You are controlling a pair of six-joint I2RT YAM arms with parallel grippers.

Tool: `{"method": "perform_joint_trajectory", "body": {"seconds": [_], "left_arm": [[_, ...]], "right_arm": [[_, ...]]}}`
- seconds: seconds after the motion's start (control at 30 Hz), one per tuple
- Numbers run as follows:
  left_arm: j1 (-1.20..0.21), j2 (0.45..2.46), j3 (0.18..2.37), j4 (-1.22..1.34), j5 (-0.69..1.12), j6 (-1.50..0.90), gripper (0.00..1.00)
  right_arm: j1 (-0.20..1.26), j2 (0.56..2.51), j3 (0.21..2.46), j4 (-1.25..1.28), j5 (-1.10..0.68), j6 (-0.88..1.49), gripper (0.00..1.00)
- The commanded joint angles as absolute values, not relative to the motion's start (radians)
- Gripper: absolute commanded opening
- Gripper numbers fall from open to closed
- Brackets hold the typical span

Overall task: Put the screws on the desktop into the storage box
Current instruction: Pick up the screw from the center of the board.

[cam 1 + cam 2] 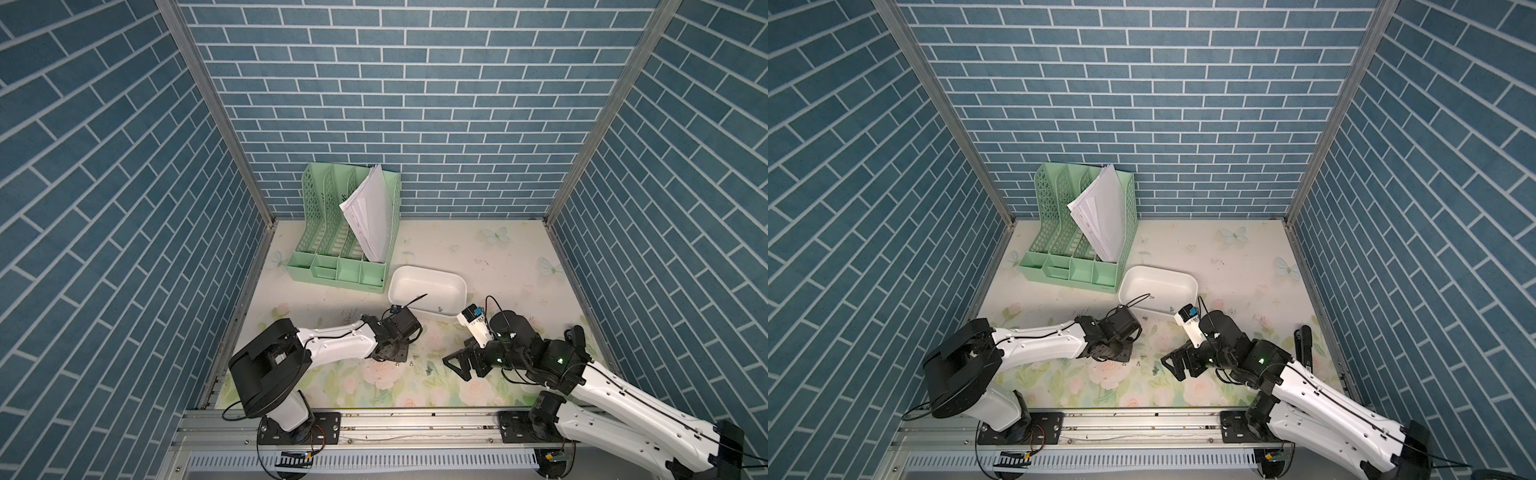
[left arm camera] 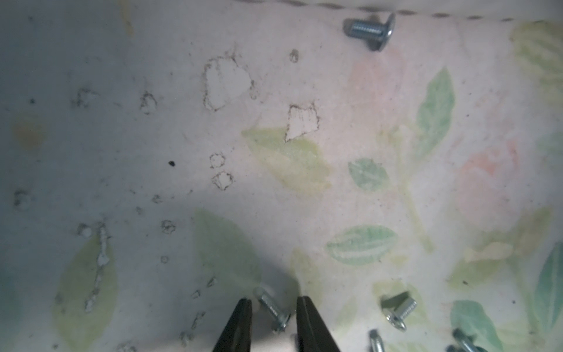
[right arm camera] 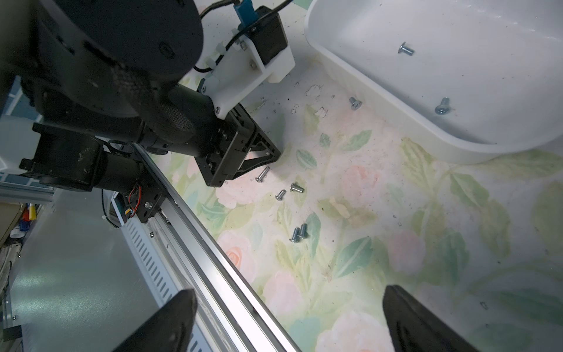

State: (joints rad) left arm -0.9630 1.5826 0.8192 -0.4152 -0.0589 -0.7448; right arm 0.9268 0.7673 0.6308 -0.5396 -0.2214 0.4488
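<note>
Left claw [image 2: 273,299] straddles screw [image 2: 272,309], wrist view.

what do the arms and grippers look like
The left arm and right arm have white shells, black joints and thin black cables. The left gripper and right gripper have black tapered fingers. Green lights glow on the right arm.

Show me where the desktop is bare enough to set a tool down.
Bare: the desktop right of the storage box, toward the back wall. Crowded: screws scattered between the left end effector and right end effector; file rack fills the far-left corner.
</note>
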Motion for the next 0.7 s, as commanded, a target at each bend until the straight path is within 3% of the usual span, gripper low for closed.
{"method": "perform_joint_trajectory", "body": {"seconds": [0.0,0.67], "left_arm": [[-0.973,1.595,0.804,-0.42,-0.057,-0.747,0.27],[-0.98,1.565,0.839,-0.46,-0.071,-0.731,0.11]], "right_arm": [[0.93,0.757,0.624,-0.549,-0.213,0.468,1.0],[0.93,0.761,0.627,-0.549,-0.197,0.469,1.0]]}}
